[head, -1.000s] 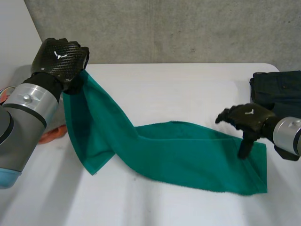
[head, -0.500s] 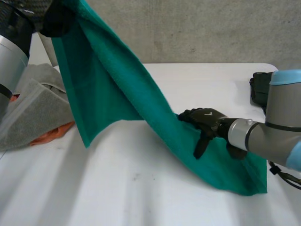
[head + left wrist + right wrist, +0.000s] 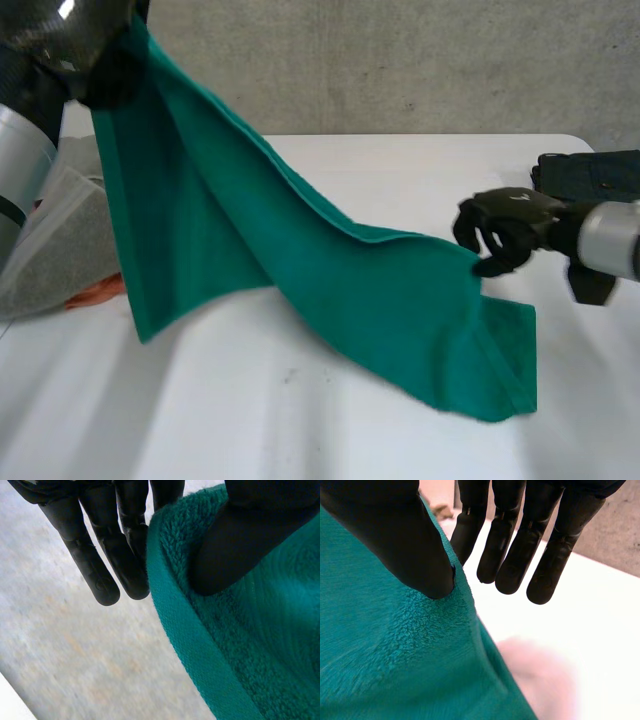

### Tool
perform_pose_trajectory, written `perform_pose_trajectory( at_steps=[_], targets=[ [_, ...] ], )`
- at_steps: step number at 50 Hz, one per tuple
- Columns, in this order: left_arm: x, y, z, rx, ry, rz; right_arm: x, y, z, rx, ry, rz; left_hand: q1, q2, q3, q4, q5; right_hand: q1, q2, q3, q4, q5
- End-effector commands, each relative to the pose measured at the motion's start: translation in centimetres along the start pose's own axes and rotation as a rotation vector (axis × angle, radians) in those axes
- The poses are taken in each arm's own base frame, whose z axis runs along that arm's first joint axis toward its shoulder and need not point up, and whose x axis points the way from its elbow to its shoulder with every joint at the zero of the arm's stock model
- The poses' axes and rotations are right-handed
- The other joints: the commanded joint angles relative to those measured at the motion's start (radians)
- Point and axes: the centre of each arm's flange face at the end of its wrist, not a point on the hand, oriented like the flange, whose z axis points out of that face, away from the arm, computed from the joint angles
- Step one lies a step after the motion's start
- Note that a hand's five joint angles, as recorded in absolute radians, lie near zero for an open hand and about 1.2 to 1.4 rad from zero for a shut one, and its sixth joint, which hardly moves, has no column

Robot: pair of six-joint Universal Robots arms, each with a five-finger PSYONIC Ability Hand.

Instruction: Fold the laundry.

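I think the left hand (image 3: 60, 40) and right hand (image 3: 505, 228) must pinch tight and pull the soft green terry towel (image 3: 330, 290) flat for a straight fold. The left hand is up high, its thumb squeezing the towel's top end against straight fingers. The right hand is low, near the white table (image 3: 400, 170), nipping the other end.

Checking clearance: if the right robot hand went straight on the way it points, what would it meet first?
Probably the green towel it pinches: the right robot hand points into that raised span, though depth is unclear.
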Motion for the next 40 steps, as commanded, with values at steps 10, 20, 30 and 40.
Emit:
perform_pose_trajectory(
  at_steps=[10,20,30,40],
  targets=[
    [5.6,12.0,0.3,-0.33,0.177,-0.038,-0.8,4.2,-1.4,-0.185,0.028,-0.255,0.241,0.196,0.201,0.194,0.242,0.332,0.216,0.212,0.211,0.242],
    [2.5,4.6,12.4,0.169,-0.021,-0.002,0.8,-7.1,2.0,0.339,0.296,-0.336,0.241,0.196,0.201,0.194,0.242,0.332,0.216,0.212,0.211,0.242],
    [-1.5,-3.0,15.0,0.544,-0.173,-0.066,0.0,-16.0,-3.0,0.764,0.534,-0.426,0.241,0.196,0.201,0.194,0.242,0.332,0.216,0.212,0.211,0.242],
    [0.6,6.4,8.9,0.208,-0.078,-0.145,-3.4,-9.0,-3.8,0.502,0.372,-0.426,0.241,0.196,0.201,0.194,0.242,0.332,0.216,0.212,0.211,0.242]
  ],
)
